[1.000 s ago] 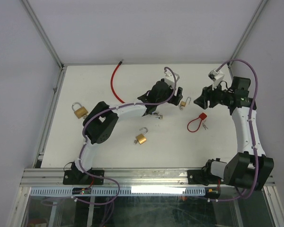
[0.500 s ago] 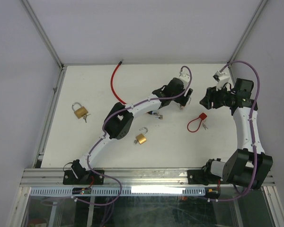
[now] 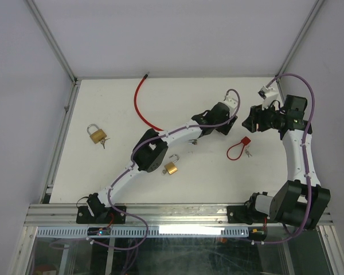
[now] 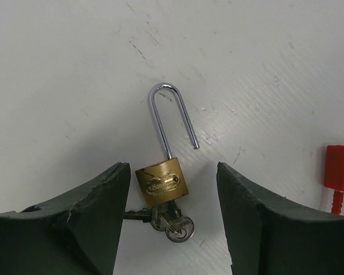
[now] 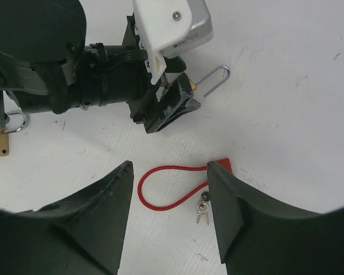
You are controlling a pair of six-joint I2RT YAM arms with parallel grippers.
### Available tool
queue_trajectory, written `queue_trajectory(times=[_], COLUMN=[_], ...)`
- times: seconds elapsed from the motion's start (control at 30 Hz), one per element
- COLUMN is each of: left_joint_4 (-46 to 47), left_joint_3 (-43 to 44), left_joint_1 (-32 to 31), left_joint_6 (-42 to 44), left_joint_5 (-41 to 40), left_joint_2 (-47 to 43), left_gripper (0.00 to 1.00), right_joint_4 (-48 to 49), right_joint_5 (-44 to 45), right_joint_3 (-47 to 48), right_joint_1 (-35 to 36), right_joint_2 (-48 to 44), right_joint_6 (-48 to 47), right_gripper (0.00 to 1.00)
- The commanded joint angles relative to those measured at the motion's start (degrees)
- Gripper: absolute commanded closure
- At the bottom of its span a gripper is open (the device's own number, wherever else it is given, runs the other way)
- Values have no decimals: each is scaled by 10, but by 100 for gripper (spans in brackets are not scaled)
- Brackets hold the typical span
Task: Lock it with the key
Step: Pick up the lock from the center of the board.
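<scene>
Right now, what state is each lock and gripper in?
long-shackle padlock: shackle open, keys in its base
centre padlock: shackle open
far-left padlock: shackle looks shut
red cable lock: looks looped shut
left gripper: open, straddling long-shackle padlock
right gripper: open, empty

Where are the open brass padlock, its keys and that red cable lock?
open brass padlock (image 4: 162, 182): left wrist view, on its brass body.
keys (image 4: 176, 224): left wrist view, on the key heads below the body.
red cable lock (image 3: 246, 141): top view, on its red block.
</scene>
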Motion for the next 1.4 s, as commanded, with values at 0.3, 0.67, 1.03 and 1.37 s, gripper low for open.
queue_trajectory(times=[0.3,0.67,1.03,1.37], left_joint_4=[3,-1,157,340], left_joint_3=[41,23,-202,-486], left_joint_1=[-7,-7,37,75], left_joint_6=[25,33,12,24], left_joint_5=[-50,-31,83,246], left_joint_2=[15,1,-189,-389], left_gripper=[48,68,94,96], right_joint_4=[16,16,25,179], right_joint_5=[-10,-14,-43,-254], right_joint_3=[8,7,-2,-93], right_joint_1=[-4,-5,-12,-3], right_joint_2=[-9,-7,-18,-5], right_joint_6=[10,10,10,73], right_gripper=[43,43,43,43])
